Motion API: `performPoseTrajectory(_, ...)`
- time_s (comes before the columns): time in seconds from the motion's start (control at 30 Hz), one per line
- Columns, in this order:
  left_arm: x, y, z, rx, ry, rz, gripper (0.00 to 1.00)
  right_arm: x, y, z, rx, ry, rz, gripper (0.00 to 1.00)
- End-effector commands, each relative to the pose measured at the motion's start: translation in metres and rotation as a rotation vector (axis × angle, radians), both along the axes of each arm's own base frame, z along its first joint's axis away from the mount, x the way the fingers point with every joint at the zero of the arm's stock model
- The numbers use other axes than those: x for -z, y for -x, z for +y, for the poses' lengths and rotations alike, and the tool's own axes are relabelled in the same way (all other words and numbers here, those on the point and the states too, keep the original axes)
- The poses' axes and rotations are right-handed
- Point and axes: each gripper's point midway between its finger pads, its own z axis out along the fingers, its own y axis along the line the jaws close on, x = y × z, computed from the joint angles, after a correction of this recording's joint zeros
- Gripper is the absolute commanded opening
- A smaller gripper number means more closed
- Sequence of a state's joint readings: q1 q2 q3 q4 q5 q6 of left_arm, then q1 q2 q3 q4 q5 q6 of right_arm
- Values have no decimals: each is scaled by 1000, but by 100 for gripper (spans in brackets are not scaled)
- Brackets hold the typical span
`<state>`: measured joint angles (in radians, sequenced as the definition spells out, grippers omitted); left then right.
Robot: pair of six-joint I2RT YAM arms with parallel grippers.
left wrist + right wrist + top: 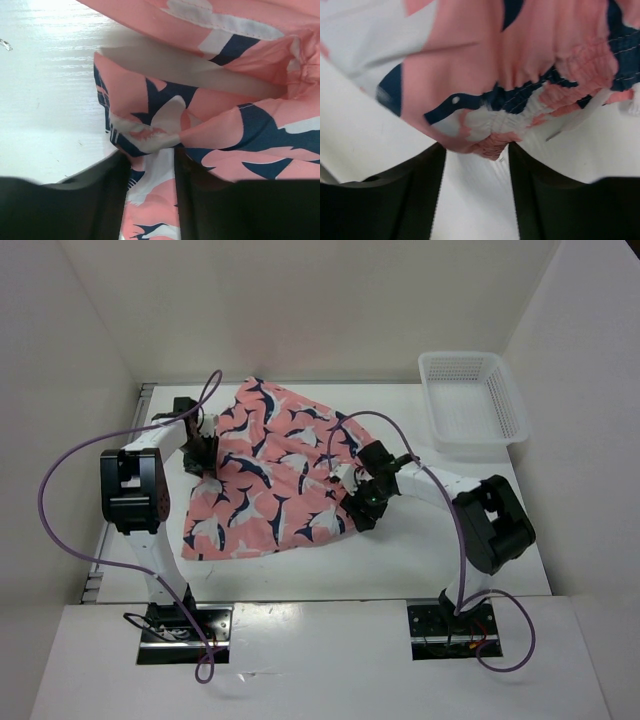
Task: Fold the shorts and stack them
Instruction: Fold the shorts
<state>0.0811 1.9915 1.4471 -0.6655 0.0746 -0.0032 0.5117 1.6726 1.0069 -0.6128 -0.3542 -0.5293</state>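
At the middle of the table (400, 560), the shorts (270, 475) are lying spread but rumpled between the two arms. The left gripper (207, 462) is sitting at their left edge, jaws parted over the cloth and pinching nothing. The right gripper (362, 502) is closing on the gathered waistband, holding nothing. Folding seems to be only beginning; next, each gripper likely needs to close on an edge and carry it across.

Soft matt printed cloth shorts (265, 475), glossy white table (400, 560), white plastic mesh basket (432, 400)

overhead looks down; 2 wrist views close, share shorts (268, 490)
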Motion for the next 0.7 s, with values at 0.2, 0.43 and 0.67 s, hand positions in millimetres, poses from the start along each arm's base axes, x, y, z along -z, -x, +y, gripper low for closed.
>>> performPoseTrajectory(0.2, -16, -2, 5, -6, -23, -47, 6, 5, -36, 10, 129, -30, -115, 0)
performPoseTrajectory(0.43, -21, 6, 19, -36, -85, -43, 3, -9, 32, -33, -242, 91, 0, 0)
performPoseTrajectory(0.67, -16, 36, 3, -11, -1, 65, 24, -18, 76, -70, -410, 223, 170, 0)
